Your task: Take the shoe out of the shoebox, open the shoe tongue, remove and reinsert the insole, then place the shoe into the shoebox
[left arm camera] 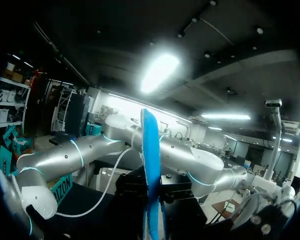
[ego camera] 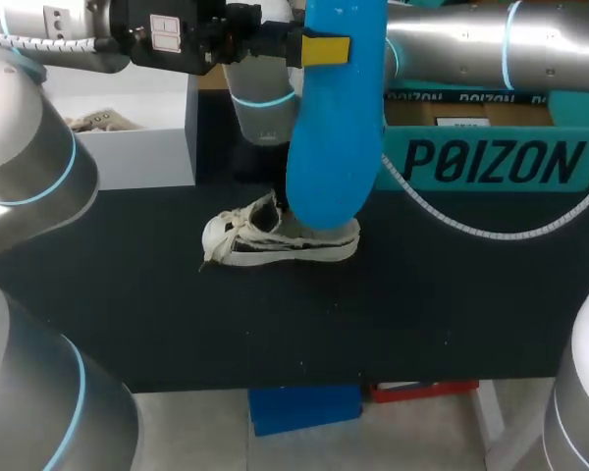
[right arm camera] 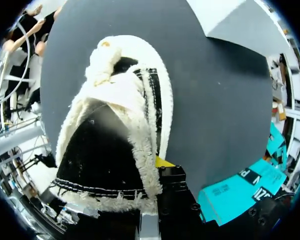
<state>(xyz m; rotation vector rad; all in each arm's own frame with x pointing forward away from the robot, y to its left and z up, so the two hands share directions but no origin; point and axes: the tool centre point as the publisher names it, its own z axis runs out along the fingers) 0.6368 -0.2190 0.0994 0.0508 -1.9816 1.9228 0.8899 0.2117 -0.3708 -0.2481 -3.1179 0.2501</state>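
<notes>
Black table (ego camera: 422, 314) filled most of the head view. At its far right stood the teal shoebox (ego camera: 491, 162), open at the top, and at its far left a white box (ego camera: 137, 147) with something beige inside, too little of it showing to name.

Between the two boxes the blue insole (ego camera: 339, 128) hung upright in the air, well clear of the shoebox, with its lower end over the heel end of the shoe (ego camera: 275, 240). The cream and black shoe, lined with fleece, stood on its sole on the table in front of the shoebox, outside it.

The left gripper (ego camera: 326, 49) was clamped on the insole near its upper end. The right gripper (right arm camera: 160, 165) sat against the fleecy collar at the shoe's heel, and it had closed on the shoe.
</notes>
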